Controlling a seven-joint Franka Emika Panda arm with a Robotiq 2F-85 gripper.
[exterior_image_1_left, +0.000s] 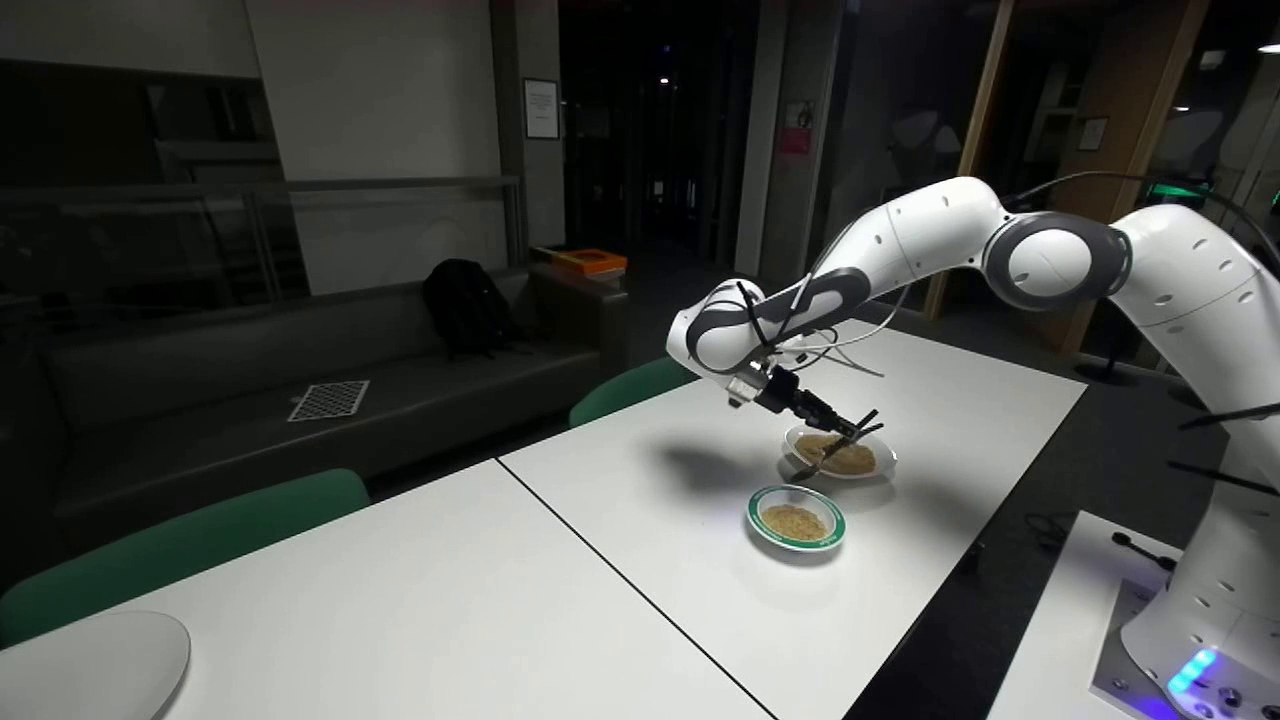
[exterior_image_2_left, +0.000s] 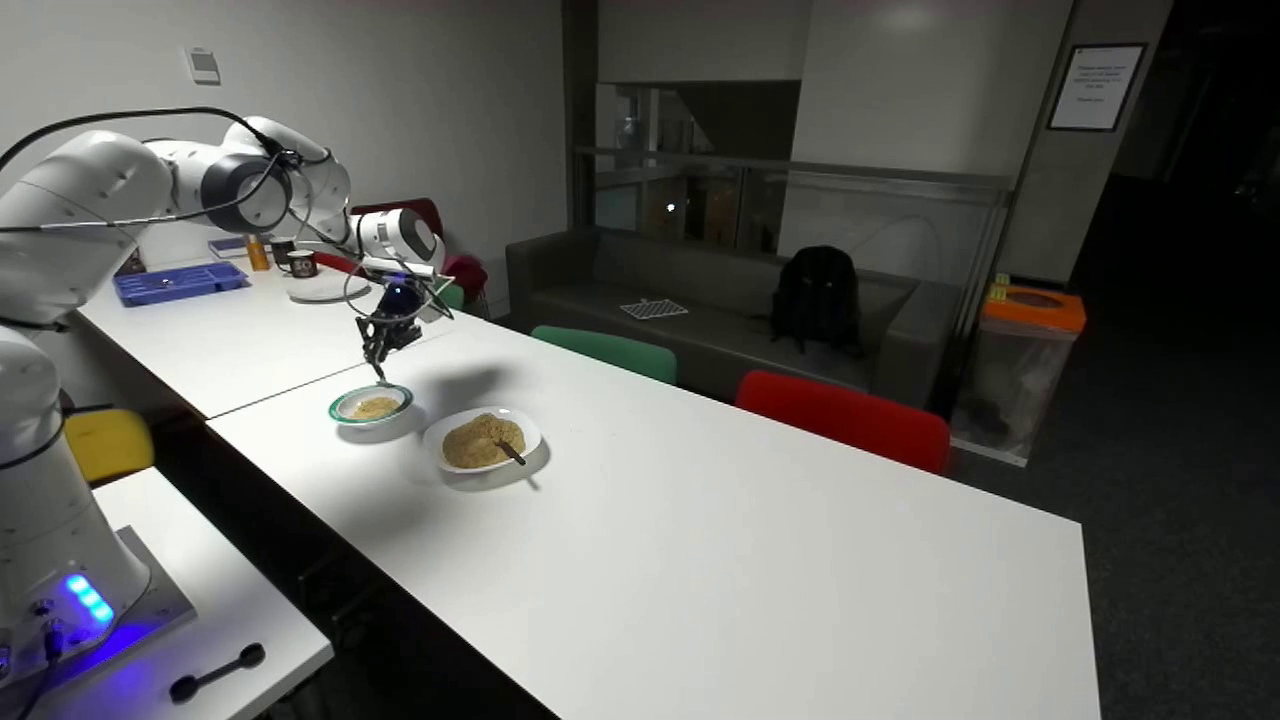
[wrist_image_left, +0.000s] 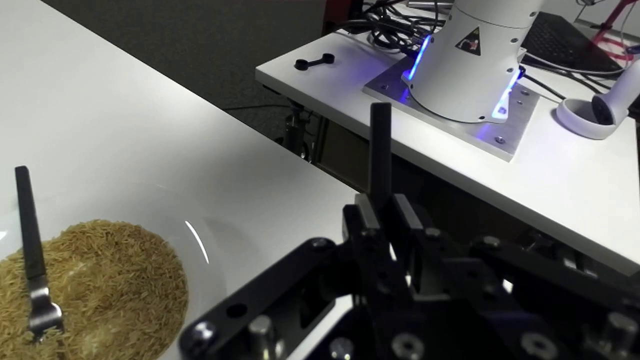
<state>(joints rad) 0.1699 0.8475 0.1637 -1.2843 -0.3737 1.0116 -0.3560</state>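
While the end effector (wrist_image_left: 385, 210) pinches a black-handled utensil (wrist_image_left: 380, 145), its lower end near the rim of a green-rimmed bowl (exterior_image_1_left: 797, 544) of tan grains (exterior_image_1_left: 793, 522), white dish (exterior_image_2_left: 533, 436) of rice (wrist_image_left: 115, 280) beside that bowl, second utensil (wrist_image_left: 30, 225) resting in the rice, white tabletop (exterior_image_2_left: 750, 550) beneath.

A dim room around your bright white table (exterior_image_2_left: 800, 600)
Beyond its edge you see a green chair (exterior_image_2_left: 605, 352) and a red chair (exterior_image_2_left: 845, 418), then a dark gray sofa (exterior_image_2_left: 710, 285) with a railing (exterior_image_2_left: 800, 167) behind it. Just beside the sofa stands a clear bin (exterior_image_2_left: 1010, 375) with an orange lid; a framed notice (exterior_image_2_left: 1097, 87) hangs on a gray pillar (exterior_image_2_left: 1075, 200). Your floor (exterior_image_2_left: 1190, 500) is dark carpet. In an exterior view you look toward nearly black glass panes (exterior_image_1_left: 910, 110) and wooden posts (exterior_image_1_left: 986, 88).
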